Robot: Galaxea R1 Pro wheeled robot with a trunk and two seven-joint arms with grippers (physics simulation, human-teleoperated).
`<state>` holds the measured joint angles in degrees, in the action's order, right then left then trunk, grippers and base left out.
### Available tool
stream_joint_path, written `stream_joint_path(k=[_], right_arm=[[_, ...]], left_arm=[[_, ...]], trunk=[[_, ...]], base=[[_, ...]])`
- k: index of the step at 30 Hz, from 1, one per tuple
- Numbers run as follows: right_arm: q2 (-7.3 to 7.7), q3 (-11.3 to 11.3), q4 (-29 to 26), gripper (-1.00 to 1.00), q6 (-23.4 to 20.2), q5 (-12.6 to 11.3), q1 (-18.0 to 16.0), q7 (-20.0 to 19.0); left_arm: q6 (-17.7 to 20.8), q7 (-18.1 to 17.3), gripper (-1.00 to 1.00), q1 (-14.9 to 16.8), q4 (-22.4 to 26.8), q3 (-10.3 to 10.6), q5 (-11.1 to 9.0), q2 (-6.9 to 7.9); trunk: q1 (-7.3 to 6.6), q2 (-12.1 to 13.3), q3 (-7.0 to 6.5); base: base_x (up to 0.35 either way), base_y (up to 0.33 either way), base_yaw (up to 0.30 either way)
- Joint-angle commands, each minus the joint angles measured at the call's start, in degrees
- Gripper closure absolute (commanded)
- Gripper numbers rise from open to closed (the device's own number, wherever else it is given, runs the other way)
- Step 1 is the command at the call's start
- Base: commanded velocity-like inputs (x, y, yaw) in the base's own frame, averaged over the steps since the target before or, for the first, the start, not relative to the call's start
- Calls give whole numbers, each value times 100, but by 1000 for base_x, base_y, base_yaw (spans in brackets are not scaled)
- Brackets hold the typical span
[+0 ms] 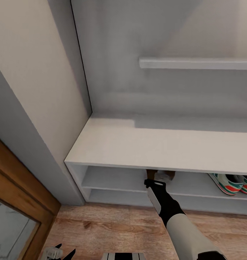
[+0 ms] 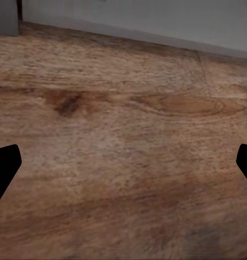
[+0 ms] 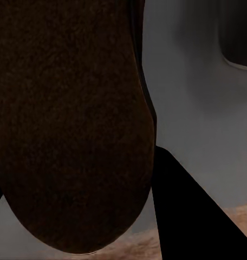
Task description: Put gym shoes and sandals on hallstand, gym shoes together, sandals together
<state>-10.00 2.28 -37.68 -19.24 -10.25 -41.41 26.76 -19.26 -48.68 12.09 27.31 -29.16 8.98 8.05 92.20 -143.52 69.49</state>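
The right gripper (image 1: 155, 179) reaches under the bench top of the hallstand (image 1: 163, 144), its jaws clamped on a brown sandal (image 3: 69, 124); in the right wrist view the sandal's dark sole lies close against the camera, with one black finger (image 3: 194, 211) pressed along its edge. From the head view only a sliver of that sandal (image 1: 151, 174) shows at the upper open shelf, the rest hidden by the bench top and the arm, so whether it rests on the shelf is hard to tell. The left gripper (image 2: 123, 168) hangs low over the corridor floor (image 2: 123, 108), jaws spread wide with nothing between them, only its black fingertips (image 2: 4, 165) showing. The two gym shoes (image 1: 233, 183) sit side by side on the upper shelf to the right, partly cut off by the picture's edge.
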Motion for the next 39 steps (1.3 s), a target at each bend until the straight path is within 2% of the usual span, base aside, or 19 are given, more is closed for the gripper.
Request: stream_joint_path(k=[1, 6, 7, 15, 33, 39], right_arm=[[0, 9, 103, 100, -20, -56, 2, 40], [0, 9, 103, 100, -22, -48, 2, 40], [0, 9, 103, -100, -24, -47, 2, 40], [0, 17, 99, -100, -27, -54, 2, 40], [0, 14, 115, -100, -23, -32, 2, 40], [0, 14, 397, -100, -8, -35, 7, 33]], left_arm=[[-26, -29, -100, 5, 2, -46, 59, -5], [-33, -28, -100, 4, 2, -46, 59, 0], [-33, -28, -100, 4, 2, -46, 59, -1], [-33, -28, -100, 4, 2, -52, 32, 3], [-33, -22, -100, 4, 2, -46, 64, -3], [-33, -19, -100, 4, 2, -46, 68, -1]], trunk=[[2, -1, 5], [2, -1, 5], [2, -1, 5], [2, -1, 5], [2, -1, 5], [2, -1, 5]], base=[[109, 0, 0], [47, 0, 0], [5, 0, 0], [-40, -24, 0], [-242, -171, 0], [-85, -249, 0]])
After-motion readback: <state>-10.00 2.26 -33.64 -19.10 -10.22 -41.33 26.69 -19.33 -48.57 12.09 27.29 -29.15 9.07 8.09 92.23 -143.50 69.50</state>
